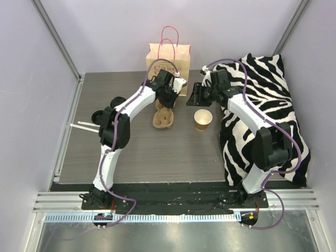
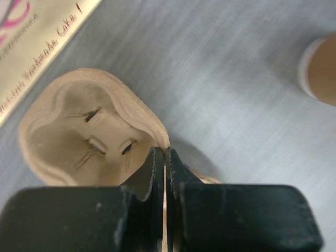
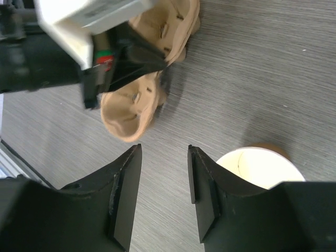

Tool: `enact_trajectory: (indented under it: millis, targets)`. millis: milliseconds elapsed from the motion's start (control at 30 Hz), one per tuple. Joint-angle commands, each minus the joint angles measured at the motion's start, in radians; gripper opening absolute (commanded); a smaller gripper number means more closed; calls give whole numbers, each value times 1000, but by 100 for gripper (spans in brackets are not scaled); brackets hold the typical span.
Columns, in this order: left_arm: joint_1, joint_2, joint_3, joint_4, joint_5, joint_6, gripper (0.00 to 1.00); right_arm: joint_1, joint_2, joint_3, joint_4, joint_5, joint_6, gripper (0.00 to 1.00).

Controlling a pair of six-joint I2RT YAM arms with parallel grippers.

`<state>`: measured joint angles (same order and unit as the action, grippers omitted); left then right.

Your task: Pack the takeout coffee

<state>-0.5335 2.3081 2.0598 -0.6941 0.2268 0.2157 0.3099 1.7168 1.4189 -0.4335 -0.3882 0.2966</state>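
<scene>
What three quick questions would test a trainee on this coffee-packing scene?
1. True or false: the left gripper is shut on the cup carrier.
2. Fill in: the right gripper has its jaws ____ (open or shut).
3. Pick one: the paper cup stands A) in the cup carrier, B) on the table, C) in the right gripper.

Key: 1 true; 2 open; 3 B.
</scene>
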Motion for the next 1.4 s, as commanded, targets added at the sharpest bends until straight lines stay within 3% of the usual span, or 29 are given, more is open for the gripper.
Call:
enact_trajectory:
  millis: [0,267,567,1367]
  targets:
    - [4,-202,-102,22,68,-111,0,-5,-13,-15,53,-63,27,47]
    - [6,-378,-292,82,152,-208,0,-6,21,-55,156,-179,139,46]
    - [7,-446,-391,159,221,-295,0,3,46,-112,369,-340,358,40]
    - [44,-495,-463,271,319,-386,0,31,87,-120,391,-316,354,37]
